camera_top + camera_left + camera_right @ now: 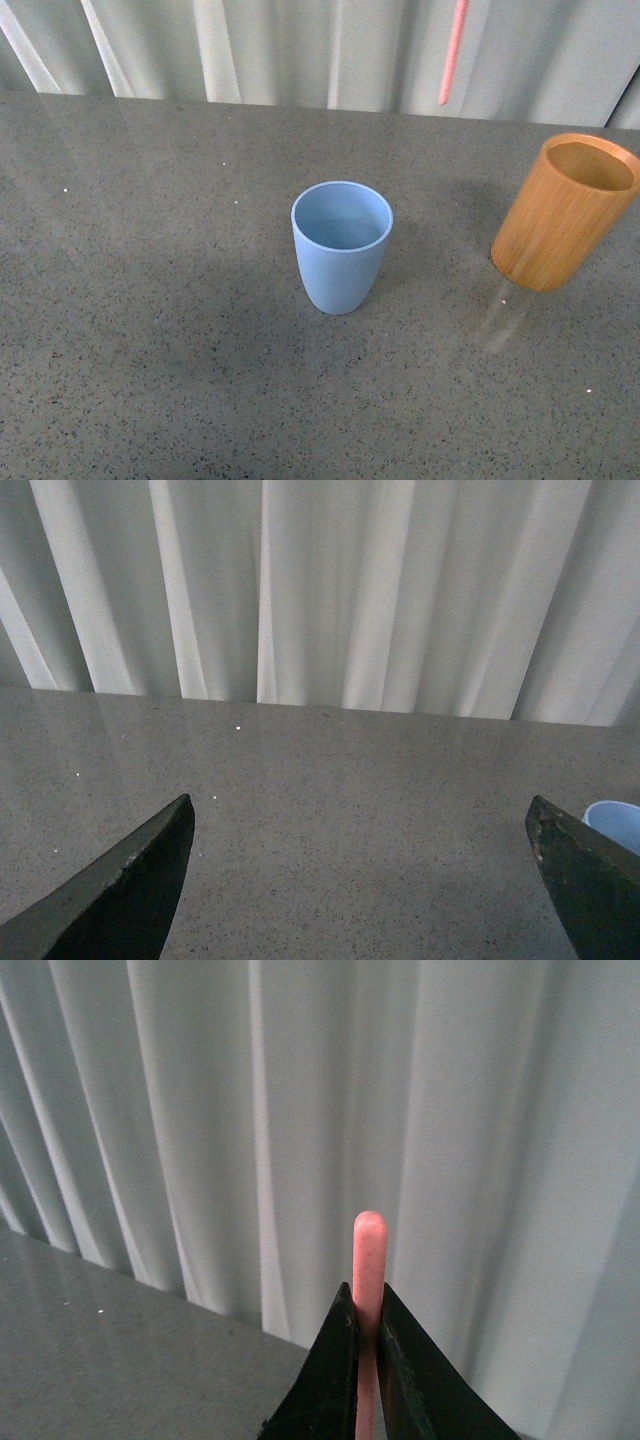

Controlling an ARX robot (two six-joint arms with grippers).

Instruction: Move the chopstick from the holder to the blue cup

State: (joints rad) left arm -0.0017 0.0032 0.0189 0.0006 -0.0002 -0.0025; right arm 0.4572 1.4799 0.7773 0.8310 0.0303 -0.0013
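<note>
Aloft, the chopstick hangs clear of the desk, its lower tip above the gap between blue cup and holder. Right hand pinches it just below its rounded end. Left hand spread wide, holding nothing. Both cups stand well apart.

One pink chopstick; two cups on the one desk, namely one blue cup and one wooden holder; two claws, one left claw and one right claw; one pleated curtain.
</note>
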